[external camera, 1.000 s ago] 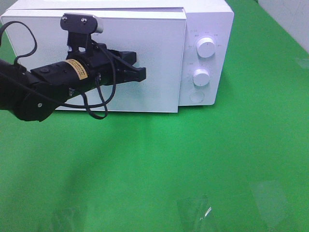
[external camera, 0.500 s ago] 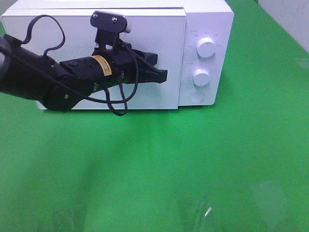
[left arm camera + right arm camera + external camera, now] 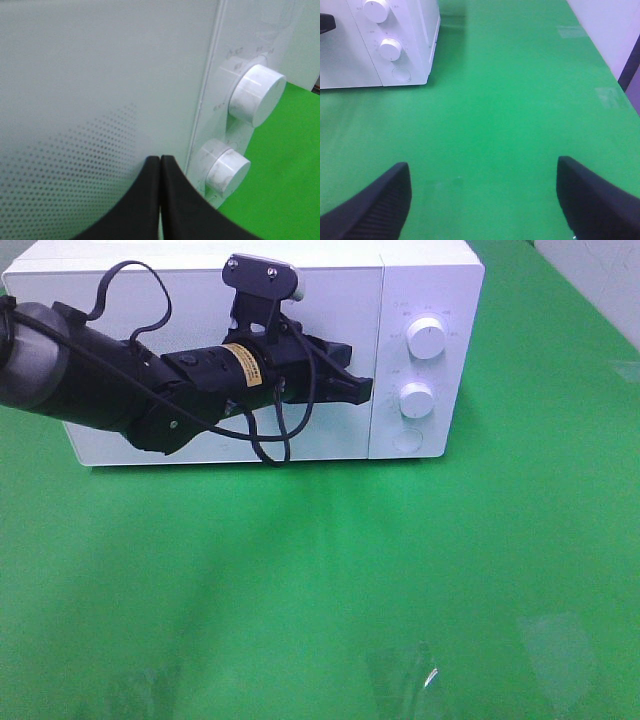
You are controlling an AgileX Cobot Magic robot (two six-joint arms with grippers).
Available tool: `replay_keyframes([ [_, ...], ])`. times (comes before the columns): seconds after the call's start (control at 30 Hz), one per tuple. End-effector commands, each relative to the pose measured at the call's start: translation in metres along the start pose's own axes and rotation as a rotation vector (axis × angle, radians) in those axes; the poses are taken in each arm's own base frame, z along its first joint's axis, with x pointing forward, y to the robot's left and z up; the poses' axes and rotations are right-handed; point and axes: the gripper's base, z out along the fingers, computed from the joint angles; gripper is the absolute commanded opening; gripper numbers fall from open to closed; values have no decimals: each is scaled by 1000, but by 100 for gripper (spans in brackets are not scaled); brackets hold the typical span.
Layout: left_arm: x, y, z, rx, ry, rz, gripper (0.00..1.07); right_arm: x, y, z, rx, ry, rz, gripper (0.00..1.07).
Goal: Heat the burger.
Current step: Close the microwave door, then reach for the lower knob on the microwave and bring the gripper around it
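The burger is out of view; no frame shows it. The white microwave (image 3: 330, 310) stands at the back of the green table with its door flush against the body. My left gripper (image 3: 368, 390) is shut with nothing in it, and its black tip rests against the door's right edge, just left of the control panel. In the left wrist view the shut fingertips (image 3: 160, 160) sit on the dotted door beside the upper knob (image 3: 257, 95) and lower knob (image 3: 227, 172). My right gripper (image 3: 482, 165) stands open and empty above bare green table, off to the right of the microwave (image 3: 350, 65).
The control panel carries an upper knob (image 3: 427, 339), a lower knob (image 3: 416, 400) and a round button (image 3: 407, 440). Green cloth (image 3: 400, 570) covers the table in front. Patches of clear tape (image 3: 405, 675) lie near the front edge.
My left arm has swept to the right along the microwave door. The door, which stood slightly proud of the body, now lies flush. The right gripper has not moved.
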Motion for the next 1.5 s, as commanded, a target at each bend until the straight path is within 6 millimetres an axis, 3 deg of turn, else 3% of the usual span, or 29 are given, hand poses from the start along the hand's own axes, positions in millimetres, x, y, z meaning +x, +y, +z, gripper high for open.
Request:
replay_keyframes([
  [0.03,-14,9,0,-37,-46,-89,0,1,0,-4,5,-39,6,76],
  [0.23,-12,-7,-13,-14,32,-69,0,1,0,-4,5,-39,6,76],
  [0.27,-10,-12,-23,-15,81,-67,2,1,0,-4,5,-39,6,76],
  [0.3,-8,-17,-35,-14,130,-60,17,1,0,-4,5,-39,6,76],
  [0.33,-8,-17,-35,-14,130,-60,17,1,0,-4,5,-39,6,76],
  [0.37,-7,-22,-46,-13,164,-56,38,1,0,-4,5,-39,6,76],
  [0.4,-7,-22,-46,-13,164,-56,38,1,0,-4,5,-39,6,76],
  [0.43,-7,-26,-58,-10,191,-54,62,1,0,-4,5,-39,6,76],
  [0.47,-7,-26,-58,-10,191,-54,62,1,0,-4,5,-39,6,76],
  [0.5,-7,-28,-64,-9,205,-52,72,1,0,-4,5,-39,6,76],
  [0.53,-6,-31,-78,-13,243,-51,92,1,0,-4,5,-39,6,76],
  [0.57,-6,-31,-78,-13,243,-51,92,1,0,-4,5,-39,6,76],
  [0.6,-3,-33,-90,-25,302,-52,101,1,0,-4,5,-39,6,76],
  [0.7,-2,-32,-98,-38,344,-50,102,1,0,-4,5,-39,6,76],
  [0.77,-4,-29,-125,-98,523,-39,102,1,0,-4,5,-39,6,76],
  [0.83,-8,-28,-137,-123,589,-37,102,1,0,-4,5,-39,6,76],
  [1.03,-21,-26,-165,-165,690,-17,102,1,0,-4,5,-39,6,76],
  [1.07,-23,-26,-178,-193,759,-39,102,1,0,-4,5,-39,6,76],
  [1.17,-26,-22,-187,-221,785,-75,102,1,0,-4,5,-39,6,76],
  [1.23,-28,-12,-193,-265,804,-146,102,1,0,-4,5,-39,6,76],
  [1.27,-30,4,-201,-321,829,-224,101,1,0,-4,5,-39,6,76],
  [1.3,-30,4,-201,-321,829,-224,101,1,0,-4,5,-39,6,76],
  [1.37,-29,28,-217,-398,887,-326,101,1,0,-4,5,-39,6,76],
  [1.4,-29,28,-217,-398,887,-326,101,1,0,-4,5,-39,6,76],
  [1.5,-32,60,-243,-487,914,-435,101,1,0,-4,5,-39,6,76],
])
